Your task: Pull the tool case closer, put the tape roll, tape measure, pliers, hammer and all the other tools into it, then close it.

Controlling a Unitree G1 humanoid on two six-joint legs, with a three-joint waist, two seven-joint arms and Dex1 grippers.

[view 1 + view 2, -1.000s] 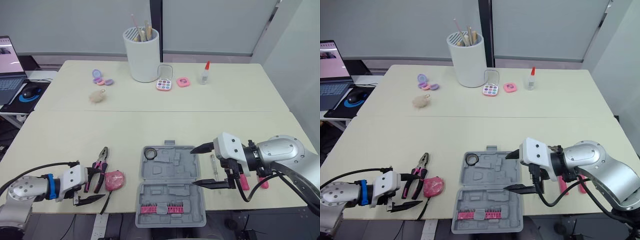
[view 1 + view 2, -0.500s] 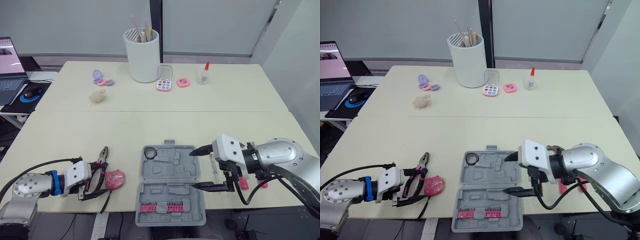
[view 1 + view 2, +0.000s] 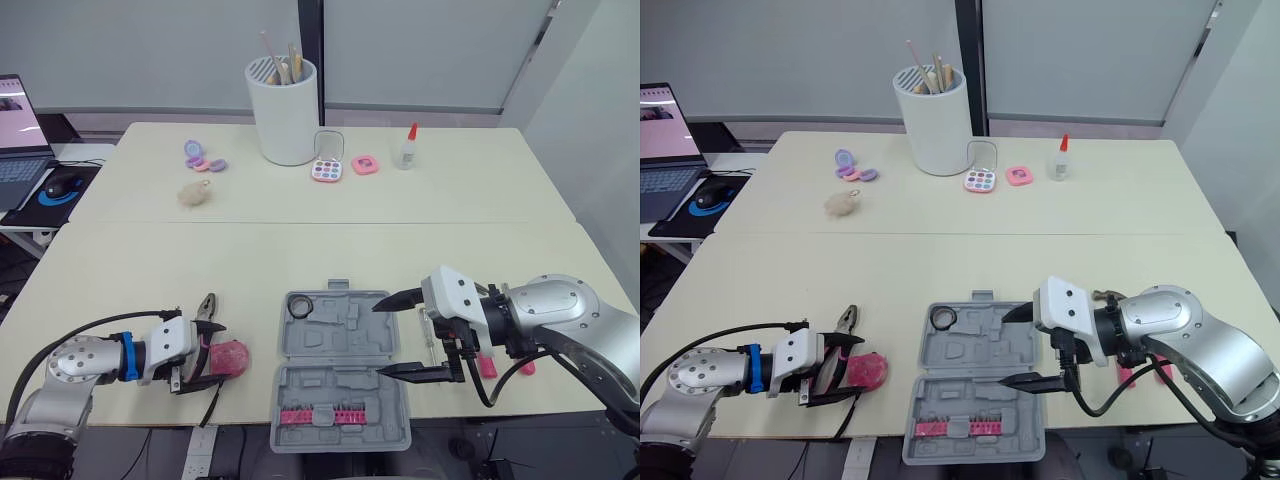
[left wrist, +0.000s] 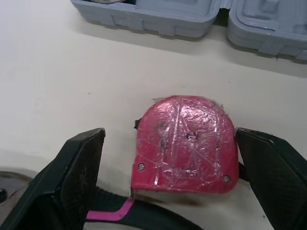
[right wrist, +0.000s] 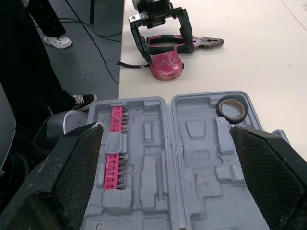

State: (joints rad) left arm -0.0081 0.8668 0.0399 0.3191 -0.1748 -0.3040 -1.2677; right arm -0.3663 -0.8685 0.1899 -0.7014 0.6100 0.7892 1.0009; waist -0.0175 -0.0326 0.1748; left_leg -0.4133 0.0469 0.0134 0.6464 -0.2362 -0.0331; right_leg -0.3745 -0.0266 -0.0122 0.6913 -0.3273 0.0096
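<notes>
Cream surface (image 3: pixel 300 255), basically two slabs butted together, with a grey panelled wall behind. The far half has a white pot (image 3: pixel 285 115) full of sticks, a glue bottle (image 3: pixel 408 148), a paint palette (image 3: pixel 327 170) and a fluffy ball (image 3: pixel 194 193). A laptop (image 3: pixel 15 130) sits on a lower side surface off to the left.

The grey tool case (image 3: pixel 340 370) lies open at the near edge, with the tape roll (image 3: pixel 300 306) already in its far-left pocket. The left end effector (image 4: pixel 169 136) is spread wide around the pink tape measure (image 4: pixel 184 143) just left of the case, not squeezing it, and the pliers (image 3: pixel 206 306) are right beside. The right end effector (image 3: pixel 380 338) hangs over the case's right side, wide open and holding nothing. The right wrist view catches a person's shoes (image 5: pixel 60 42) on the floor.
</notes>
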